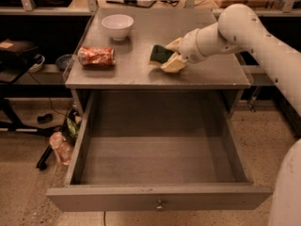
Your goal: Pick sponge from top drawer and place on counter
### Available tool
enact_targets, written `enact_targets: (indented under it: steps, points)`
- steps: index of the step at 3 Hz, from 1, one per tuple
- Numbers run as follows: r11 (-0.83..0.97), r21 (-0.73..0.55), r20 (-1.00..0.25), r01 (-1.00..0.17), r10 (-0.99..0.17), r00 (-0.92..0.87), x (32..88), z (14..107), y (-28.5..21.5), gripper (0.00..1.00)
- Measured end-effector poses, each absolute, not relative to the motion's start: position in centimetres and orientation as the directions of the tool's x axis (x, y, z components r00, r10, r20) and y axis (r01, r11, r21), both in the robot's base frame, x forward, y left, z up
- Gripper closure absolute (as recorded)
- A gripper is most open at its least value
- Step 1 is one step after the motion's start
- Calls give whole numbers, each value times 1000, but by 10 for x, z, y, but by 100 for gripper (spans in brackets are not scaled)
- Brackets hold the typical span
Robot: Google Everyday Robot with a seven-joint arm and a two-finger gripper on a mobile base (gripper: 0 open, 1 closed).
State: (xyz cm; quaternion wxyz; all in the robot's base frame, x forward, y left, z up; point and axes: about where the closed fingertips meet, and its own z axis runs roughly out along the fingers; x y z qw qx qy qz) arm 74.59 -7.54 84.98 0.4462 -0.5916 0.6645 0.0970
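Observation:
The sponge (160, 54), dark green on top with a pale edge, is in my gripper (172, 55) just over the middle of the counter (207, 72). The gripper's cream fingers (173, 65) are shut on the sponge's right side; whether the sponge touches the surface I cannot tell. My white arm reaches in from the right. The top drawer (160, 199) stands pulled fully out below the counter, its grey inside bare, with a small brass knob (161, 205) on its front panel.
A crushed red-orange can (96, 56) lies on the counter's left side. A white bowl (117, 25) stands at the back left. A pale shelf with metal posts (47, 4) runs behind. Clutter and cables lie on the floor at left (61, 145).

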Motion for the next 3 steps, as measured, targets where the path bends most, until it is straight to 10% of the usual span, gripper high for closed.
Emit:
enact_targets:
  steps: [3]
  points:
    - [283, -404, -706, -870, -701, 99, 751, 850, -76, 38]
